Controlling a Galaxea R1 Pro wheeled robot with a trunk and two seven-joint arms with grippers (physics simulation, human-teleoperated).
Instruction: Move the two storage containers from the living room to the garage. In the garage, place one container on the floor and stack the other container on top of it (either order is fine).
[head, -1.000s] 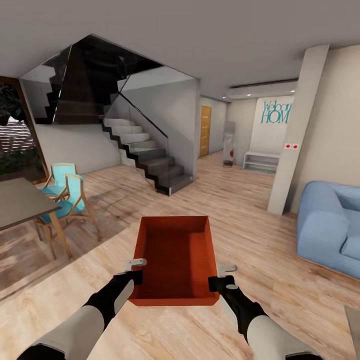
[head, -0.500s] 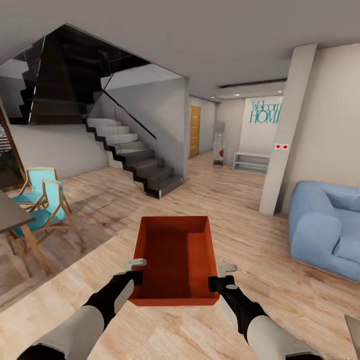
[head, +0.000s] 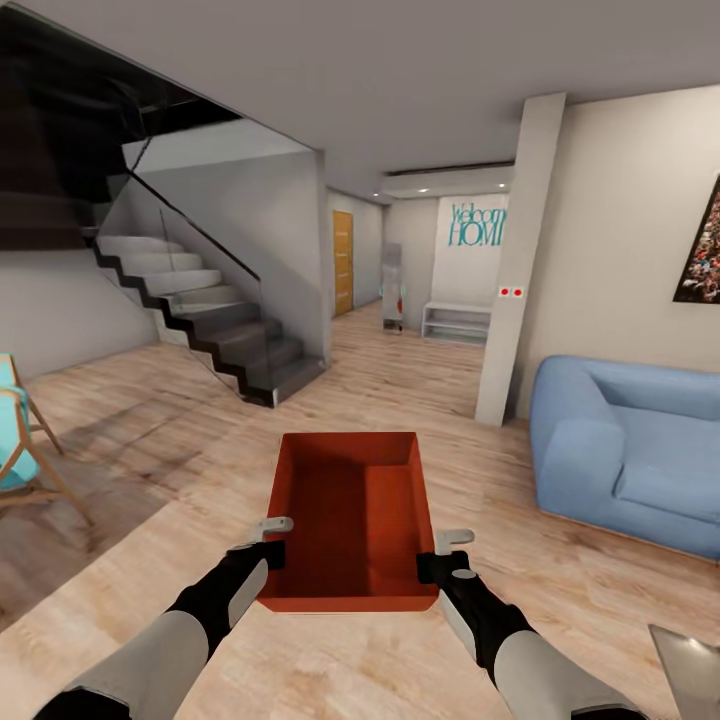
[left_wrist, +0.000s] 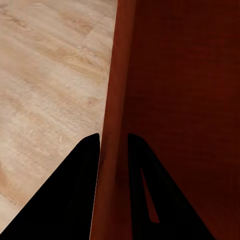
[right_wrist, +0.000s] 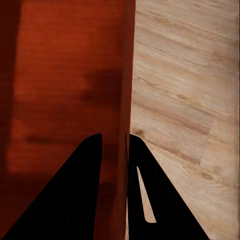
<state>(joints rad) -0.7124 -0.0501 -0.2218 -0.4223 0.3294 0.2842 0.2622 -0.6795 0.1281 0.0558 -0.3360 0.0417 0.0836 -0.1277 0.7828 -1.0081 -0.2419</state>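
While the robot carries one storage container (head: 350, 520) in front of its trunk, the whole head view has swung to the right over the last second: the staircase (head: 205, 320) has slid toward the left edge, the dining table has dropped out of sight, and more of the blue sofa (head: 625, 450) now shows on the right, with a framed picture (head: 700, 245) newly in view on the right wall. That shift reads as the base turning, not the furniture moving, since the bin sits in the same spot relative to both arms throughout. The left gripper (head: 272, 540) has its fingers closed over the bin's left wall, one inside and one outside, as the left wrist view shows (left_wrist: 114, 150); the right gripper (head: 445, 553) pinches the right wall the same way (right_wrist: 114, 150). The open-topped bin is held level above the light wood floor (head: 520, 560) of the living room, empty inside. My judgement is that the carry is under way and the turn lines the robot up with the far hallway and its wooden door (head: 343, 262), so the garage leg remains ahead
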